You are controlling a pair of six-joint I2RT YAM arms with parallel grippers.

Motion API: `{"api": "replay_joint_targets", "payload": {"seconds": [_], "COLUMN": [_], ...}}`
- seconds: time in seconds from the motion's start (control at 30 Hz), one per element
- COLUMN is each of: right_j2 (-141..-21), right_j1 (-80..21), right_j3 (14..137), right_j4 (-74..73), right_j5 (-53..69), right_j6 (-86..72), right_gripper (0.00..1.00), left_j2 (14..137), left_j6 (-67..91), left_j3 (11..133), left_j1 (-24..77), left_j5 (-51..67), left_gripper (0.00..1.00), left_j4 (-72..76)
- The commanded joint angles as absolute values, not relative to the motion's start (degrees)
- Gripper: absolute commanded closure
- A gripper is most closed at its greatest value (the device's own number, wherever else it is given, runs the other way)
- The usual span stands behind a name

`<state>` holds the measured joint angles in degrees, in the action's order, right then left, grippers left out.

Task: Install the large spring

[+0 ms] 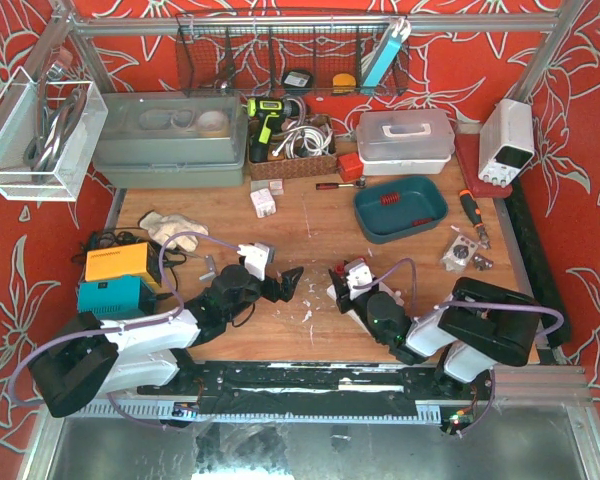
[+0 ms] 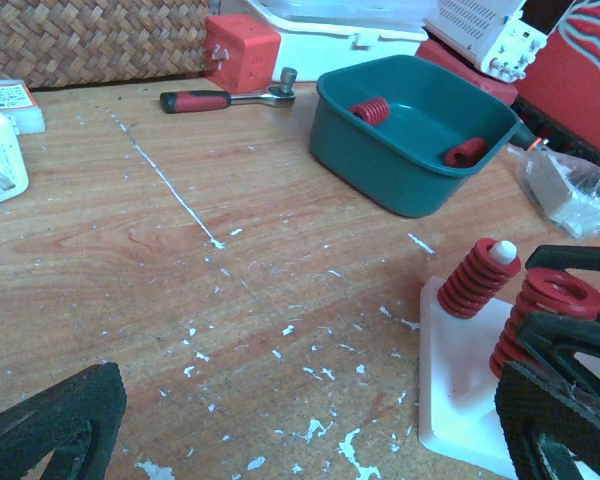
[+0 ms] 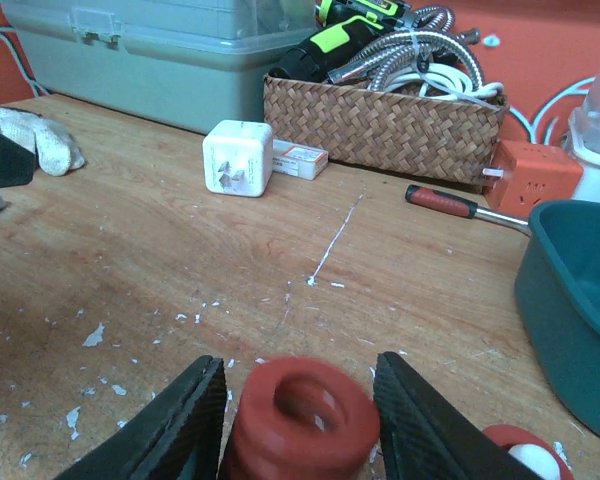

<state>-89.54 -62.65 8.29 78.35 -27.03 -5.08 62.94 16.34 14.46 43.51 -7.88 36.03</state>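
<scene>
From where I stand, the job looks close to finished. The large spring [image 2: 545,310] is held upright at the white base [image 2: 458,405], just beside the small spring [image 2: 478,280], which sits over a white-tipped peg on the same base. No peg tip shows through the large spring's open top in the right wrist view, so I cannot tell whether it is pushed fully home. The right gripper [image 3: 298,372] holds that spring with a finger close on each side. The left gripper [image 1: 285,283] hangs just left of the base, fingers spread wide, holding nothing. Beyond the base, a teal tray [image 2: 380,170] holds two spare red springs [image 2: 370,110]. What seems left is to make sure the spring is seated, let go, and draw the right arm clear.
</scene>
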Motion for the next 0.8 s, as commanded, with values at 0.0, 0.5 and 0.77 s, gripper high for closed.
{"api": "replay_joint_targets", "payload": {"seconds": [0.0,0.5,0.77], "right_j2": [-87.4,-71.6,-58.0], "right_j1": [-63.1,-63.1,-52.0], "right_j3": [9.0,14.8,32.9], "right_j4": [76.4,47.6,2.2], "right_j5": [-28.3,-30.7,-25.5], "right_j6": [-4.8,-9.7,-29.7], "right_gripper": [0.56,0.44,0.33], "left_j2": [62.4,62.7,63.3], "left_j6": [15.8,15.6,14.1], "left_j3": [14.1,14.1,14.3], "left_j1": [43.6,43.6,43.6], "left_j5": [-8.9,-8.8,-3.6], "left_gripper": [0.00,0.00,0.00], "left_j4": [37.1,37.0,38.0]}}
